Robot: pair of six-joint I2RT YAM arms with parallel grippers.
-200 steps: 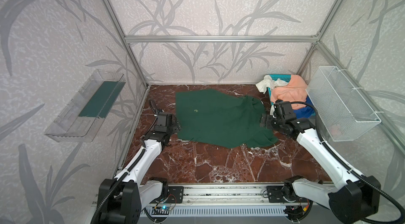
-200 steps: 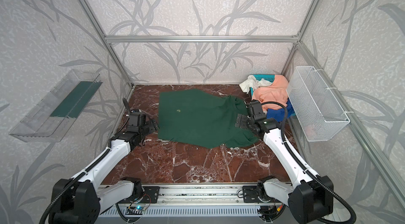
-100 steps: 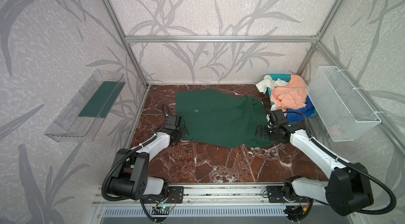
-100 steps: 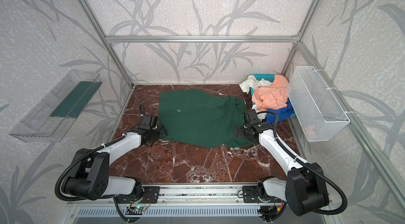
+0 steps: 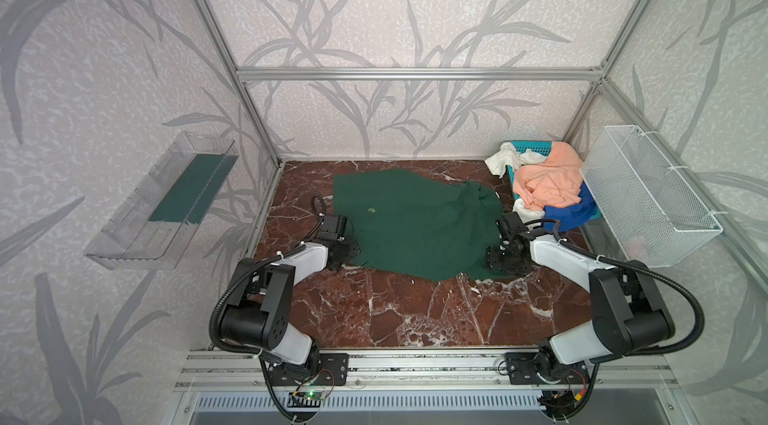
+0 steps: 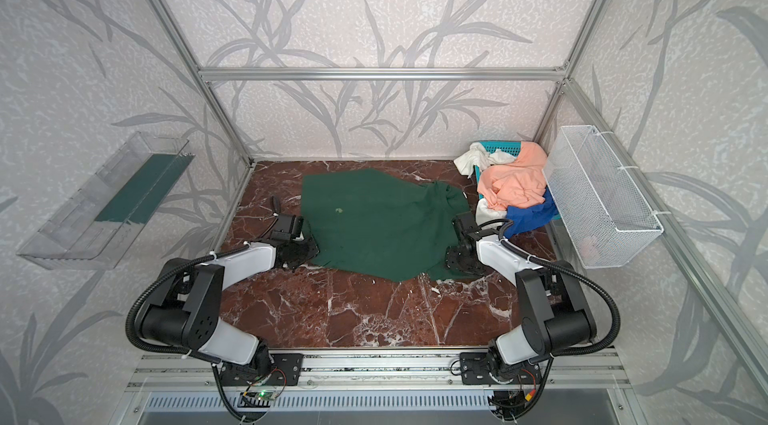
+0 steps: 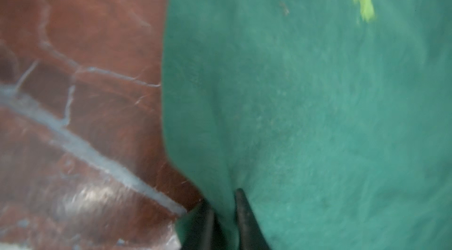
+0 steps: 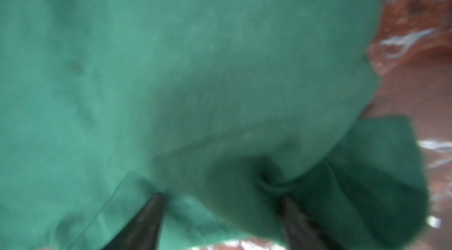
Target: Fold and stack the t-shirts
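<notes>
A large dark green t-shirt (image 5: 407, 223) (image 6: 374, 223) lies spread on the marble table, bunched along its right side. My left gripper (image 5: 352, 253) (image 6: 312, 254) sits low at the shirt's near left corner. In the left wrist view it (image 7: 222, 197) is shut on the green hem, a pinch of cloth showing between its fingers (image 7: 242, 214). My right gripper (image 5: 492, 261) (image 6: 451, 261) rests on the near right corner; its jaws (image 8: 221, 198) stand apart with a thick green fold between them. Peach-orange (image 5: 548, 182), blue (image 5: 569, 211) and white (image 5: 505, 157) t-shirts are heaped at the back right.
The heap sits in a teal slotted basket (image 5: 534, 146) in the back right corner. A white wire-mesh basket (image 5: 648, 194) hangs on the right wall and a clear plastic shelf (image 5: 166, 202) on the left wall. Bare marble (image 5: 415, 310) stretches in front of the green shirt.
Both arms came down and inward onto the green shirt's near corners. The left gripper went from open to shut on the hem. The right jaws narrowed around a fold.
</notes>
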